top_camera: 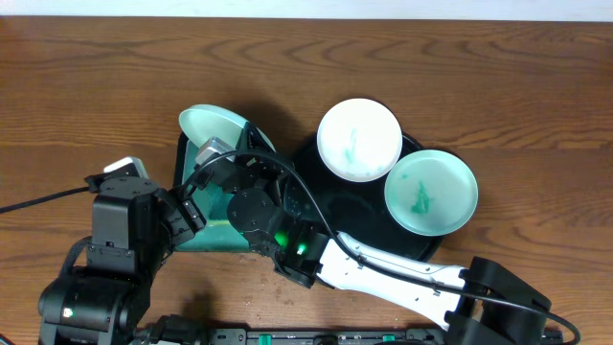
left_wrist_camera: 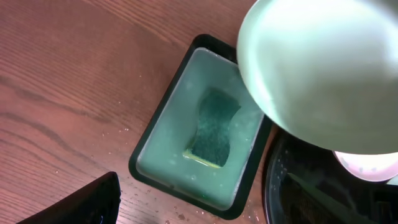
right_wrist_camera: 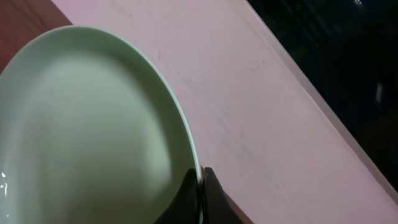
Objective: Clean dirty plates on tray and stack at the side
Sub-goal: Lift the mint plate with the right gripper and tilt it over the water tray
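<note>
My right gripper [right_wrist_camera: 200, 180] is shut on the rim of a pale mint-green plate [right_wrist_camera: 87, 137] and holds it tilted above the far end of the rectangular tray; this plate shows in the overhead view [top_camera: 215, 125] and fills the upper right of the left wrist view [left_wrist_camera: 317, 68]. The large round black tray [top_camera: 354, 206] holds a white plate [top_camera: 359, 141] and a second mint plate [top_camera: 431, 192], both with teal smears. My left gripper [top_camera: 192, 213] is at the rectangular tray's left side. Both of its fingers [left_wrist_camera: 81, 205] show, with nothing in it.
A rectangular black-rimmed tray [left_wrist_camera: 155, 174] holds teal soapy water and a green sponge [left_wrist_camera: 214, 127]. The round tray's rim [left_wrist_camera: 273, 186] lies just right of it. My right arm [top_camera: 383, 268] reaches across the table's front. Wood table [top_camera: 96, 86] extends left and behind.
</note>
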Robot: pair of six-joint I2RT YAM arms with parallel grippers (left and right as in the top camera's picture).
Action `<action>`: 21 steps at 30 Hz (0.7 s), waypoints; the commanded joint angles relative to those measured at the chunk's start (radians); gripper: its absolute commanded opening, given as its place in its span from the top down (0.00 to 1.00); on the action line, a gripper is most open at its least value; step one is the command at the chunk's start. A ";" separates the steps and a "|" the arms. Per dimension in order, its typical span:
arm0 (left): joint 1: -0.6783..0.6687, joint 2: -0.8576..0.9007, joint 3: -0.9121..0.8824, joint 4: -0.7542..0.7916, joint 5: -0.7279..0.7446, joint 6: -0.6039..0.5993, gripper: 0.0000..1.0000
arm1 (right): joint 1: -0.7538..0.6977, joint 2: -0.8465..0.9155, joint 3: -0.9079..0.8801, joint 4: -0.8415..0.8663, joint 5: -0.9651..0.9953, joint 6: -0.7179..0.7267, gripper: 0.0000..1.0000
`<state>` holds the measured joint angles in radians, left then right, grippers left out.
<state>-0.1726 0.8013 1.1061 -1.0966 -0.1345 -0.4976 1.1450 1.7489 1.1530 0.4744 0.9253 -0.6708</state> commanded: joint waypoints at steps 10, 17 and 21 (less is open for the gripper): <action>0.004 0.001 0.013 -0.003 -0.016 -0.005 0.18 | 0.008 -0.037 0.012 0.008 0.036 -0.019 0.99; 0.004 0.001 0.013 -0.003 -0.016 -0.005 0.18 | 0.008 -0.037 0.012 0.008 0.036 -0.018 0.99; 0.004 0.001 0.013 -0.003 -0.016 -0.005 0.18 | -0.002 -0.037 0.012 -0.004 0.048 0.047 0.99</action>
<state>-0.1726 0.8013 1.1061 -1.0966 -0.1345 -0.4976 1.1450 1.7489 1.1530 0.4744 0.9436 -0.6827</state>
